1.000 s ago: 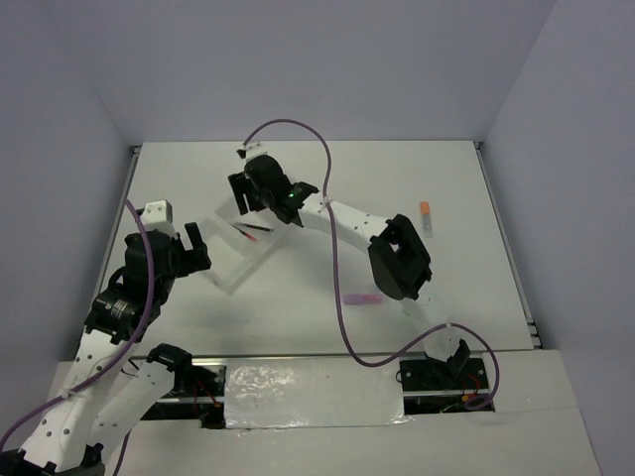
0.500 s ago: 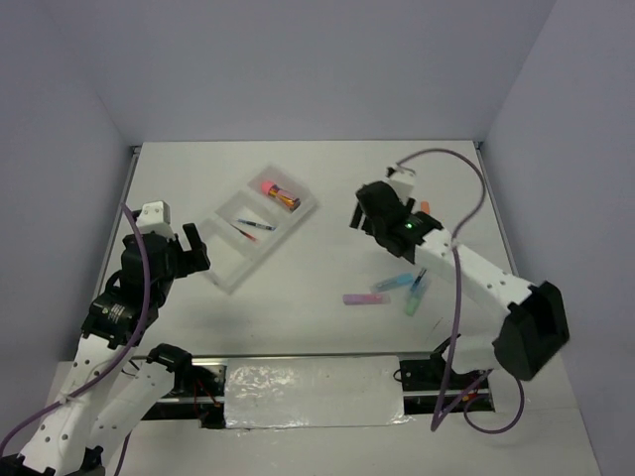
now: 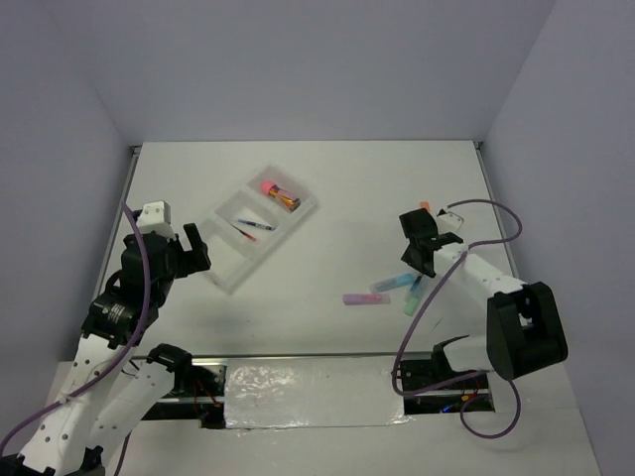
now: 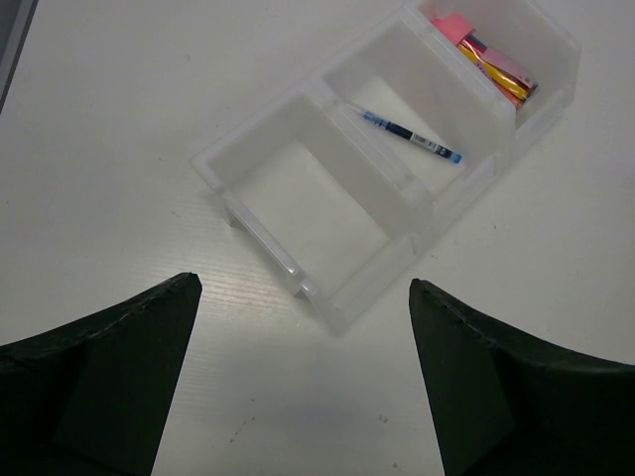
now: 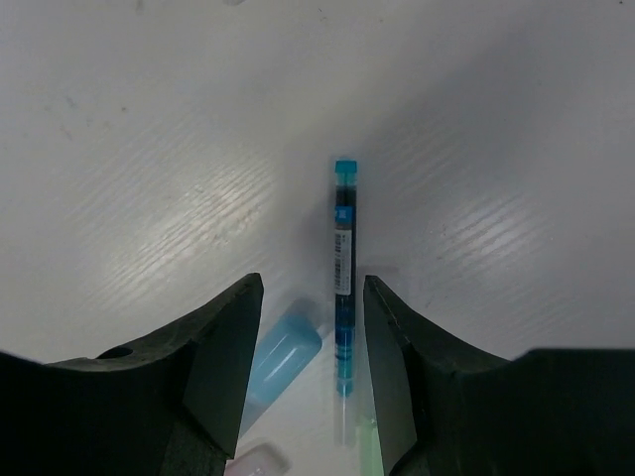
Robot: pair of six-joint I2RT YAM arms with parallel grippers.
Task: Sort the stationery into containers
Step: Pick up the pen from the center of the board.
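The translucent three-compartment tray point(image 3: 230, 276) lies left of centre. Its far compartment holds a pink-capped orange cylinder point(image 3: 279, 194), its middle one a red and a blue pen point(image 3: 252, 227). My left gripper point(image 3: 194, 248) hovers open just short of the tray's near corner point(image 4: 327, 307), holding nothing. My right gripper point(image 3: 418, 256) is down at the table on the right, jaws apart on either side of a thin blue pen point(image 5: 342, 260) without touching it. A blue bar point(image 5: 282, 359), a purple bar point(image 3: 364, 298) and a green bar point(image 3: 412, 301) lie by it.
An orange-tipped grey piece point(image 3: 425, 207) lies just beyond the right gripper. The right arm's purple cable point(image 3: 496, 213) loops above the table's right side. The raised table edge point(image 3: 504, 238) runs close along the right.
The right arm has swung from over the tray across to the right and come down over the blue pen, its jaws narrowing. The left arm has stayed still.
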